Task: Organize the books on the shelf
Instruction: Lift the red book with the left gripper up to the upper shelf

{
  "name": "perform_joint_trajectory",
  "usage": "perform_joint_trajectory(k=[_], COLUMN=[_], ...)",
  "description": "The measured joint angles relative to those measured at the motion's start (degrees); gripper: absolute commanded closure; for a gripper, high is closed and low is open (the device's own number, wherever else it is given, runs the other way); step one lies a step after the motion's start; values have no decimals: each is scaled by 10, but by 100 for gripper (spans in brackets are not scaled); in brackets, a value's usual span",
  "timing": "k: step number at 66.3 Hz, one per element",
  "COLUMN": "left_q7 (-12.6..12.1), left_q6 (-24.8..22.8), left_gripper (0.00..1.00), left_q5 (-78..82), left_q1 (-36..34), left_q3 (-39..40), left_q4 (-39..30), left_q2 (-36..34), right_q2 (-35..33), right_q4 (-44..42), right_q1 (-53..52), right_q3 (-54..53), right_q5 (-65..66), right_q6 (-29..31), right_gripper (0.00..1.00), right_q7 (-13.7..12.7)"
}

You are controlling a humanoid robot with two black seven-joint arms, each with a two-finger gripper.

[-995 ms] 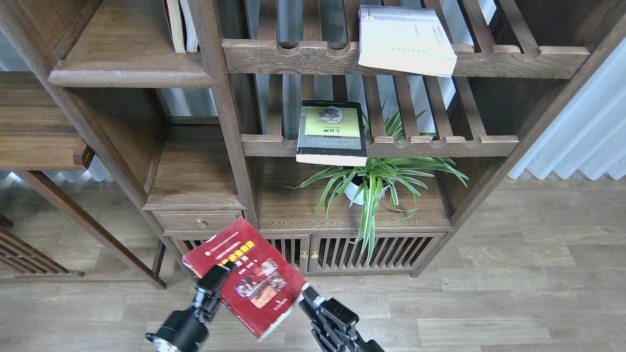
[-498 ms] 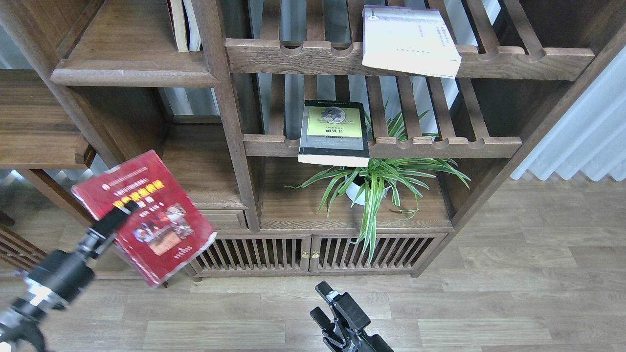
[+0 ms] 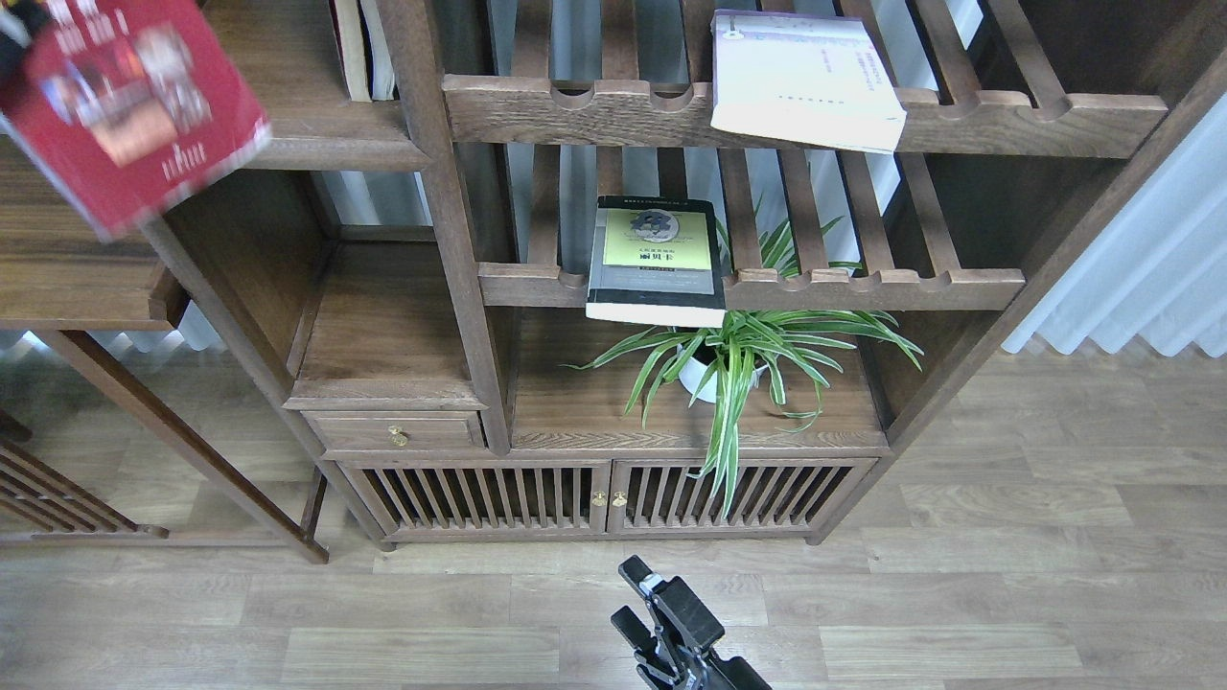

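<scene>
The red book [image 3: 125, 105] with yellow title and photos hangs blurred in the air at the top left, in front of the left end of the solid dark-brown shelf [image 3: 326, 149]. Only a dark tip of my left gripper [image 3: 13, 27] shows at the corner, on the book's edge. The white book [image 3: 805, 81] lies on the upper slatted rack. The black-grey book [image 3: 657, 259] with a yellow-green panel lies on the middle slatted rack, overhanging its front rail. My right gripper [image 3: 633, 594] is low over the floor, open and empty.
Two thin books [image 3: 359, 48] stand upright at the right end of the solid shelf. A potted spider plant [image 3: 729, 364] sits under the middle rack. A drawer [image 3: 393, 433] and slatted cabinet doors [image 3: 604, 498] are below. A side table [image 3: 67, 278] stands at the left.
My left arm has swung the red book from low centre up and left to the top left corner. My right gripper has barely moved.
</scene>
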State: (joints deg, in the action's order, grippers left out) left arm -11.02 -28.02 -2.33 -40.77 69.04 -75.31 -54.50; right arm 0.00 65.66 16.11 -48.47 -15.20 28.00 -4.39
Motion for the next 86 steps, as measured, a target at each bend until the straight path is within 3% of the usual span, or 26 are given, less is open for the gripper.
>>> perform_joint_trajectory(k=[2,12,63,68,79,86], left_q7=[-22,-38,-31,-19,50,76], left_q6=[0,0,0,0,0,0], left_gripper=[92,92,91,91,91,92], left_q5=[48,155,367,369,369,370], left_q1=[-28,-73,-230,-232,-239,-241], left_q3=[7,27,2,6,-4,-16], left_q4=[12,44,194,206,237,255], left_q2=[0,8,157,160,178,198], right_q2=[0,0,0,0,0,0], right_q4=[0,0,4,3,3,3], right_q1=[0,0,-37,-45,-68,-81], right_q3=[0,0,-8,-10,-18,-25], right_q5=[0,0,-2,-5,-10,-13], right_q6=[0,0,0,0,0,0], right_gripper=[0,0,0,0,0,0], right_q7=[0,0,1,1,8,11])
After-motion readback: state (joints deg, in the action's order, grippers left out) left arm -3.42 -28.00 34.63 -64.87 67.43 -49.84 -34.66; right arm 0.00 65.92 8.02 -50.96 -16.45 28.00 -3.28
